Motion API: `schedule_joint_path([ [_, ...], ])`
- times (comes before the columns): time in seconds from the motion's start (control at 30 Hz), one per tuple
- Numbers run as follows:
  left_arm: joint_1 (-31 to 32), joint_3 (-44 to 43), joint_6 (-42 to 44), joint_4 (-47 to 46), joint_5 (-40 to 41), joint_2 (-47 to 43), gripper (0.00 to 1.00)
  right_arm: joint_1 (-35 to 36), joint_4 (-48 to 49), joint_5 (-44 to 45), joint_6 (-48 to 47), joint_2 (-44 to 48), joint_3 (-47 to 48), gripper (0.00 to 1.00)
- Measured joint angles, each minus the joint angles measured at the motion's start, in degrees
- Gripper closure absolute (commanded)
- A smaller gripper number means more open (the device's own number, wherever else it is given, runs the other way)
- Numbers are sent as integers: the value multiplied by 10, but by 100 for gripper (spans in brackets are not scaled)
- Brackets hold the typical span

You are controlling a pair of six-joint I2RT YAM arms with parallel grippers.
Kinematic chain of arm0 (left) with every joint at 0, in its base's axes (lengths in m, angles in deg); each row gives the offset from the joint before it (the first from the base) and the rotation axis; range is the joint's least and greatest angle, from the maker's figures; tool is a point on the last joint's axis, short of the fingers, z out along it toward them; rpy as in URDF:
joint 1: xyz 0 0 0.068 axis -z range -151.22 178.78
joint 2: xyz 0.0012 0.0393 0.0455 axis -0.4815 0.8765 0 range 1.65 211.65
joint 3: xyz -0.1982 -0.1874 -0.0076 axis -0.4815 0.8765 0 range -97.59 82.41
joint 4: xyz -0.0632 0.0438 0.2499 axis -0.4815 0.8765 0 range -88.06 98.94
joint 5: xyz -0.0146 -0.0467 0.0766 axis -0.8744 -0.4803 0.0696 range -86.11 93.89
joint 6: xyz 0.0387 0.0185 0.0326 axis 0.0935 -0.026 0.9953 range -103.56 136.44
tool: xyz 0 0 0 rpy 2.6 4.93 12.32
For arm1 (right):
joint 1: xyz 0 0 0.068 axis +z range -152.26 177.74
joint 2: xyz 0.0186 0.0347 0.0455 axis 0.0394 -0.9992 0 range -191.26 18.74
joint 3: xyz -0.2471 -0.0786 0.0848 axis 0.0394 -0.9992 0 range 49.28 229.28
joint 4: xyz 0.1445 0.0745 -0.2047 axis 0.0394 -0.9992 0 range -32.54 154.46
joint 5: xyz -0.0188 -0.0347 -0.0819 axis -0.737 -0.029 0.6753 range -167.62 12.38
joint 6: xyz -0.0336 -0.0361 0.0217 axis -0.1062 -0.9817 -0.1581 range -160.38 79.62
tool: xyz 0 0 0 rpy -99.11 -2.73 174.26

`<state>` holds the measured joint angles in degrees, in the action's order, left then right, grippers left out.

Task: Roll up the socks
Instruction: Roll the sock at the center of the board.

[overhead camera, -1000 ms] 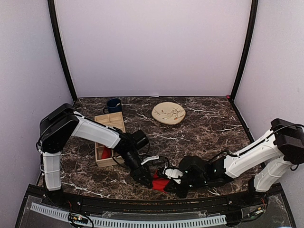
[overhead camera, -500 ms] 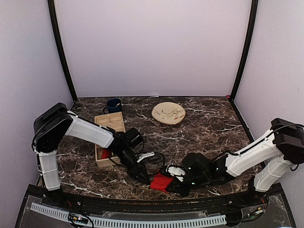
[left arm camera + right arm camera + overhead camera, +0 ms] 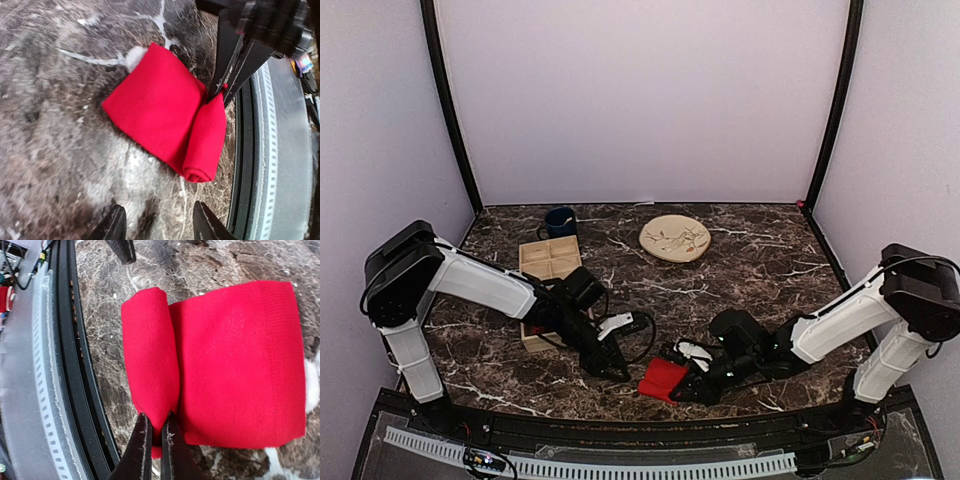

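Right gripper (image 3: 156, 437) is pinching the part-made roll of the socks (image 3: 235, 365), left gripper (image 3: 159, 227) hanging spread; I am judging winding across the flat half necessary next.

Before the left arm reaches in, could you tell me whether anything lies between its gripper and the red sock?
Nothing visible does: only bare marble table separates the open left gripper from the sock. The right gripper pinches the roll's end.

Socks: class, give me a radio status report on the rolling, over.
Left gripper open, clear of sock. Right gripper shut on the rolled end. Sock partly rolled, rest flat on table. Nothing in the way.
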<state>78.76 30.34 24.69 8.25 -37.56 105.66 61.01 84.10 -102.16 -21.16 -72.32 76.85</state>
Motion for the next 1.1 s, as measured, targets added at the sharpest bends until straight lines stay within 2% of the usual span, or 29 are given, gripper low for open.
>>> schedule_joint_path([
  [0.2,1,57,-17,-77,30,-58,48,-30,38,-70,21,-33,0,100],
  [0.43,32,65,-11,-130,61,-88,46,-60,61,-135,51,-56,0,100],
  [0.7,76,65,20,-132,97,-88,45,-82,75,-186,95,-68,-6,100],
  [1.1,110,44,71,-113,134,-84,45,-90,83,-226,138,-80,-6,100],
])
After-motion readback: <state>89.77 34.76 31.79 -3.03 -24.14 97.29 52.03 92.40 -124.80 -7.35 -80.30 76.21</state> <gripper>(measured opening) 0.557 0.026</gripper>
